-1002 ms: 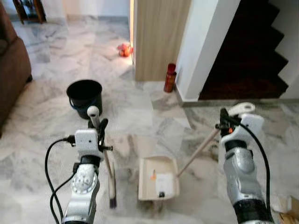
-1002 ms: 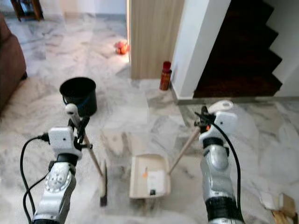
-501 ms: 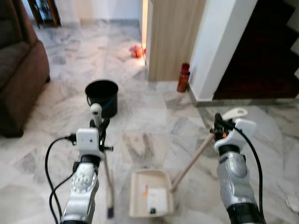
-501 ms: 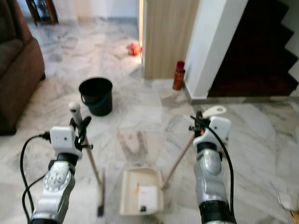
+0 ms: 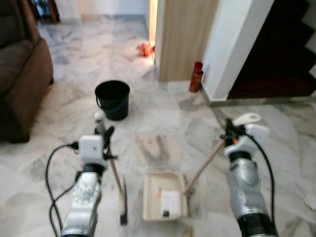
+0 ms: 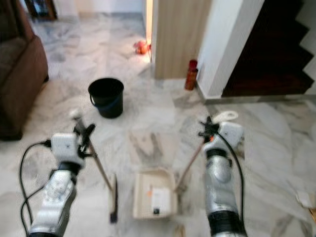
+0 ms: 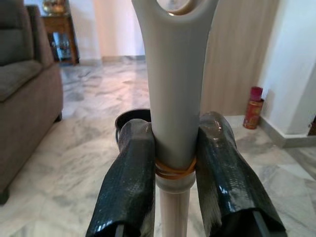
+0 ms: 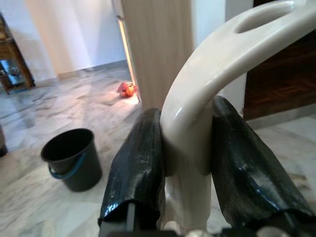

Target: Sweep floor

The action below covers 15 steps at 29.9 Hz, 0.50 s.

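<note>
My left gripper (image 5: 103, 135) is shut on the pale handle of a broom (image 5: 117, 181); its dark bristle head rests on the marble floor (image 5: 158, 113) at the lower left. The left wrist view has both black fingers (image 7: 131, 187) clamped around the broom handle (image 7: 175, 94). My right gripper (image 5: 230, 132) is shut on the cream looped handle of a dustpan (image 5: 163, 195), which lies flat on the floor between my arms, its stick slanting up to the right. A white label is inside the pan. The dustpan handle (image 8: 197, 94) is squeezed between the fingers (image 8: 138, 163) in the right wrist view.
A black bucket (image 5: 112, 98) stands on the floor ahead to the left. A brown sofa (image 5: 22, 74) fills the left edge. A wooden panel (image 5: 185, 37), a red bottle (image 5: 196, 77) and a white pillar (image 5: 234, 44) stand ahead, with dark stairs (image 5: 281, 54) at the right.
The camera view has shifted, slightly blurred. Both grippers keep their hold on broom and dustpan; the broom head sits a little closer to the pan.
</note>
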Available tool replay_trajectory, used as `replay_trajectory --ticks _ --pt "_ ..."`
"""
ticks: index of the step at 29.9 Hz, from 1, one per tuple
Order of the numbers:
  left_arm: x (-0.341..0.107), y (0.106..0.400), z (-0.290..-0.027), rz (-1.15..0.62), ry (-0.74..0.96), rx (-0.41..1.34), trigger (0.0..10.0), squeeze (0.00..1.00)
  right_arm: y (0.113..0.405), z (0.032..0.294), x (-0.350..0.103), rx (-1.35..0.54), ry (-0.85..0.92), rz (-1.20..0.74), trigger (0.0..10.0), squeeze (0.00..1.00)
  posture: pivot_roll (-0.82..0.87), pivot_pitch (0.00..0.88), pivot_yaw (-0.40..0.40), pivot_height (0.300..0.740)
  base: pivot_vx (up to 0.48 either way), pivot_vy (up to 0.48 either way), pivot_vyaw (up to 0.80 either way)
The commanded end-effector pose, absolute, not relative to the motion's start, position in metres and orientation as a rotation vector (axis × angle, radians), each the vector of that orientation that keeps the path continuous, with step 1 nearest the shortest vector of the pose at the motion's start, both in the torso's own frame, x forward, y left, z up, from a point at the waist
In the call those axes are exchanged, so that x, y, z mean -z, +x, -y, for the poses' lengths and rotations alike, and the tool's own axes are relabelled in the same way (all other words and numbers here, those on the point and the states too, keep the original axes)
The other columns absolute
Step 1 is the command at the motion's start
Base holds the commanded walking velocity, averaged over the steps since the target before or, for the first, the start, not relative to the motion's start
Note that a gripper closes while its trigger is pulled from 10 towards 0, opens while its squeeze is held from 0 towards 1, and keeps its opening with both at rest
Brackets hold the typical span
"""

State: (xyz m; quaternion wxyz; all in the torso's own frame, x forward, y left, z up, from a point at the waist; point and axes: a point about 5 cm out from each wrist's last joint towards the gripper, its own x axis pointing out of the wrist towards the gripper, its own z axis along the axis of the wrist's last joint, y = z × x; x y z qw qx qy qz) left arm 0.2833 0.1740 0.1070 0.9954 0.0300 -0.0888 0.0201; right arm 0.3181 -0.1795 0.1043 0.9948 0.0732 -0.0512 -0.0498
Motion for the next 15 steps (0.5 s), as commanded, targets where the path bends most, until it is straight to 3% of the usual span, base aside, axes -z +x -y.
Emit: replay_trajectory --ticks 1,15 --pt "-0.1136 0.2845 -0.1651 0.208 0.059 -0.011 10.0 0.0 0.3203 0.1843 -0.1136 0.117 0.171 0.146 10.0 0.0 0.0 0.083 -0.037 0.74 0.0 0.0 0.0" --pt "-0.1159 0.2868 -0.1655 0.198 0.041 -0.017 10.0 0.0 0.32 0.1831 -0.1146 0.107 0.168 0.149 10.0 0.0 -0.01 0.095 -0.036 0.74 0.0 0.0 0.0"
